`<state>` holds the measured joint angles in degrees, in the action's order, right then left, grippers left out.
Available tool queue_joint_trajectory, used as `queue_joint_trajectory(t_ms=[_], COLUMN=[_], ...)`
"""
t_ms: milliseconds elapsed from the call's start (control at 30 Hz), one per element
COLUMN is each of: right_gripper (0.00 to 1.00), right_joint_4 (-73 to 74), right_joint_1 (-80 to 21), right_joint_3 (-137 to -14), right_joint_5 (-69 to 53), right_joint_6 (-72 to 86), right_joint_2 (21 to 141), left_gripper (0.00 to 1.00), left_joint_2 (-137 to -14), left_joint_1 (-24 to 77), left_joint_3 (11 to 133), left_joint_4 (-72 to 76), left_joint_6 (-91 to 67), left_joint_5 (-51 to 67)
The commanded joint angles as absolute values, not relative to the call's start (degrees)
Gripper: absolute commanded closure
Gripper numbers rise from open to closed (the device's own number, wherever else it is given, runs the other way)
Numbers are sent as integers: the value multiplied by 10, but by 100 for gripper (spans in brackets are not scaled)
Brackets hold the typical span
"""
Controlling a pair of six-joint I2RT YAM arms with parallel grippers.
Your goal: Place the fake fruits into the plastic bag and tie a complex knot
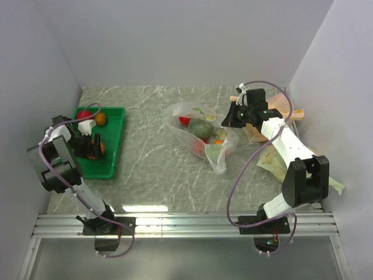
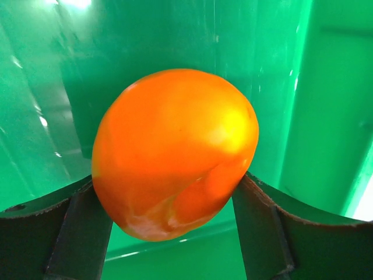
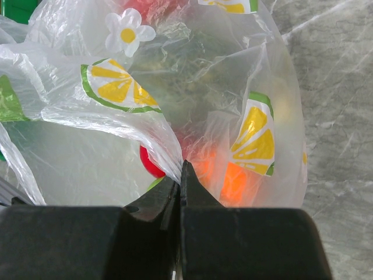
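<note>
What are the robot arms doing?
The left tool is in the green tray with its fingers pressed on both sides of an orange fruit. The right tool pinches the edge of the plastic bag, which has several fruits inside. More fruit waits in the tray, and the bag isn't tied.

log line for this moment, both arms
left gripper: jaws flanking orange fruit in green tray, grip unclear | right gripper: shut on plastic bag edge | other fruits bagged
</note>
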<state>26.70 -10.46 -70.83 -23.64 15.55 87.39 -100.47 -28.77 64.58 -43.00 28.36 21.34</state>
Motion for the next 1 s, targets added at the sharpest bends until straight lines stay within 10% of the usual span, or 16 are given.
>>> queue_joint_trajectory(t_ms=[0, 333, 967], right_gripper=[100, 100, 100], right_joint_4=[260, 261, 261], right_joint_1=[-101, -102, -102], right_joint_3=[-715, -715, -749], right_joint_5=[-239, -248, -257], right_joint_6=[153, 149, 152], right_joint_2=[868, 872, 897], left_gripper=[48, 61, 58], left_joint_2=[-1007, -947, -1053], left_joint_1=[-286, -226, 318], left_joint_3=[693, 864, 1099], left_joint_4=[-436, -576, -399], left_joint_6=[284, 288, 136], left_joint_5=[243, 346, 321])
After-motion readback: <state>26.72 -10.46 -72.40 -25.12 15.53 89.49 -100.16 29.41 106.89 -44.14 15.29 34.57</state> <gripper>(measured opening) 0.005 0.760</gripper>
